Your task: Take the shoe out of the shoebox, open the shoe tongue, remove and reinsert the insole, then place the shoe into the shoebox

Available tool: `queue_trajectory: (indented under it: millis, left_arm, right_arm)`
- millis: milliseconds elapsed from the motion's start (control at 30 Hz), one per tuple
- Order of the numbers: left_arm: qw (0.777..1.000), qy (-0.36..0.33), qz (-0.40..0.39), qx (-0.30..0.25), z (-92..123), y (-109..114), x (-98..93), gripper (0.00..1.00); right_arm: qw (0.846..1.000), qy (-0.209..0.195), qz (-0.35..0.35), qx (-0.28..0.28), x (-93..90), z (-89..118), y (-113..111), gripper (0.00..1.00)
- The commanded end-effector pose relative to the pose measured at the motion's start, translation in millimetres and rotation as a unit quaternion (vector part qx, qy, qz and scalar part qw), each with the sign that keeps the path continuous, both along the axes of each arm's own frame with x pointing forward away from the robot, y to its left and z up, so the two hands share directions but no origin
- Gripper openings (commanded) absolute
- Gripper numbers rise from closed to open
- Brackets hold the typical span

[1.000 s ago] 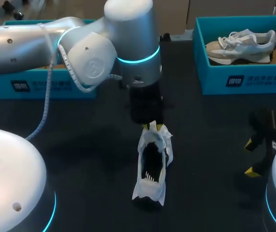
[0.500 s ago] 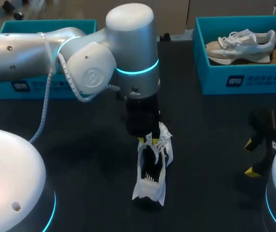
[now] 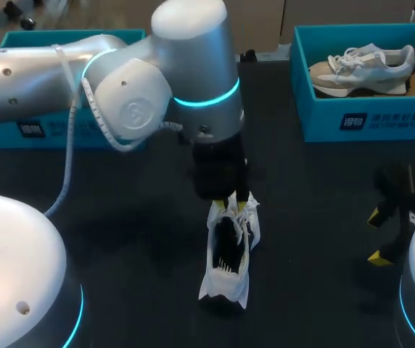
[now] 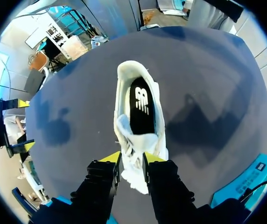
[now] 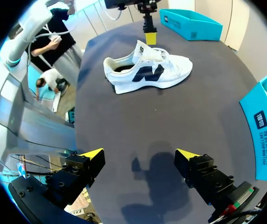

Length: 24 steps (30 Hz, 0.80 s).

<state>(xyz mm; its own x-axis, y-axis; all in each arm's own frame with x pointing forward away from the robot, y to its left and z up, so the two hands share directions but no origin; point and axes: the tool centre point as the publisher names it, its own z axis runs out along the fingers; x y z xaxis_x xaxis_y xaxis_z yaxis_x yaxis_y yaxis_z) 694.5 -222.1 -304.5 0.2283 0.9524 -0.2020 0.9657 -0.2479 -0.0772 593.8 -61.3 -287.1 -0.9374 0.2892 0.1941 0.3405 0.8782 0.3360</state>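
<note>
Shoe lies out on the middle of the table. Your left claw pinches its tongue at the far end. The insole looks still inside. Your right claw hangs wide open, near right. Insole work and putting it away remain.

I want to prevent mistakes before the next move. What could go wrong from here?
1. The left pincer grips only the tongue of the white sneaker; nothing pins the sneaker to the table, so pulling may lift or drag it.
2. The right pincer stands open and apart, so it cannot steady it.
</note>
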Motion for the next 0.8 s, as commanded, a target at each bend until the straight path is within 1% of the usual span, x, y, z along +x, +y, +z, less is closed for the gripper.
queue_trajectory:
  millis: [33,233,367,433,500,567,667,800]
  left_arm:
    - [1.0,0.005,-0.002,0.008,-19,-5,-4.8,0.28]
    - [1.0,0.011,-0.006,0.027,-26,15,-11.2,0.29]
    - [0.999,0.017,-0.007,0.039,-32,21,-16.7,0.29]
    - [0.999,0.017,-0.008,0.04,-31,22,-19.5,0.29]
    - [0.999,0.015,-0.008,0.038,-25,21,-21.3,0.29]
    - [0.999,0.014,-0.007,0.029,-16,18,-20.9,0.29]
    - [1.0,0.01,-0.009,0.017,-9,10,-22.6,0.29]
    - [1.0,0.004,-0.009,0.02,-14,-3,-26.5,0.29]
  right_arm:
    - [1.0,-0.001,-0.001,-0.001,-2.1,0,0,1.0]
    - [1.0,-0.001,-0.001,-0.001,-2.1,0,0,1.0]
    - [1.0,-0.001,-0.001,-0.001,-2.1,0,0,1.0]
    - [1.0,-0.001,-0.001,-0.001,-2.1,0,0,1.0]
    - [1.0,-0.001,-0.001,-0.001,-2.1,0,0,1.0]
    - [1.0,-0.001,-0.001,-0.001,-2.1,0,0,1.0]
    - [1.0,-0.001,-0.001,-0.001,-2.1,0,0,1.0]
    - [1.0,-0.001,-0.001,-0.001,-2.1,0,0,1.0]
